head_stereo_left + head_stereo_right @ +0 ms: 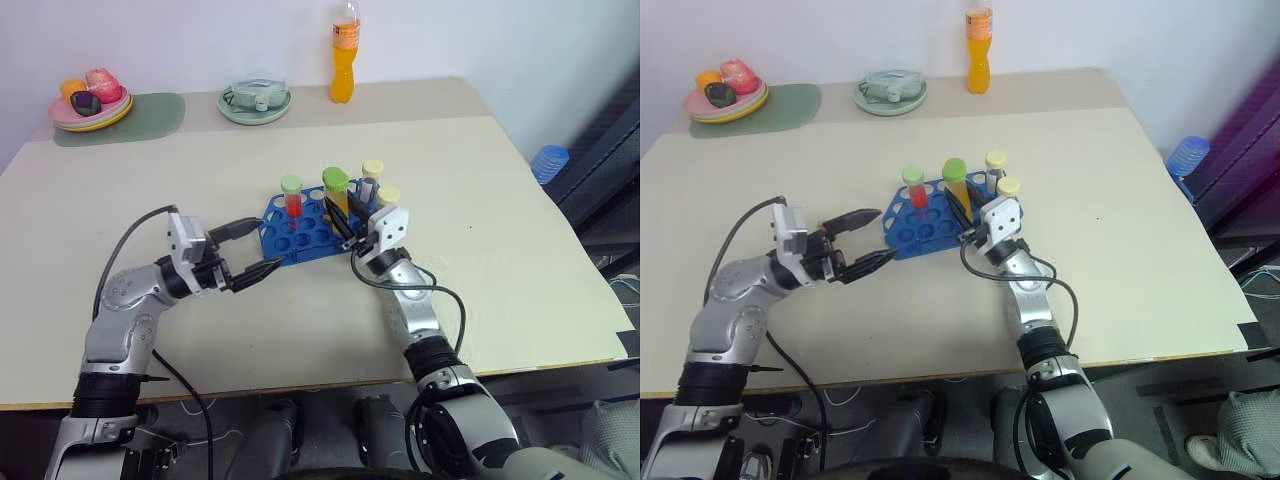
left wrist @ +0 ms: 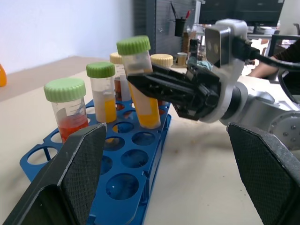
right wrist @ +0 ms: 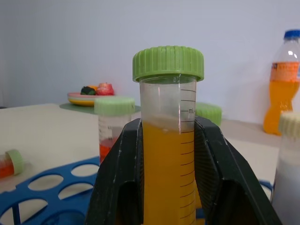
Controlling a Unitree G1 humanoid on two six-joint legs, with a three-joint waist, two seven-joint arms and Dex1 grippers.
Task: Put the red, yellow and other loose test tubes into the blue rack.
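The right gripper fingers clamp the yellow-liquid test tube upright over the blue rack; the left gripper fingers stand apart beside it.

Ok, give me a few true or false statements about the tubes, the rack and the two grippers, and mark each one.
1. The right gripper is shut on a green-capped tube of yellow liquid. True.
2. The left gripper is holding a tube. False: it is open with nothing in it, beside the blue rack.
3. A green-capped tube of red liquid stands upright in the rack. True.
4. The rack lies on its side. False: it sits flat on the table.
5. An orange drink bottle stands at the far edge of the table. True.
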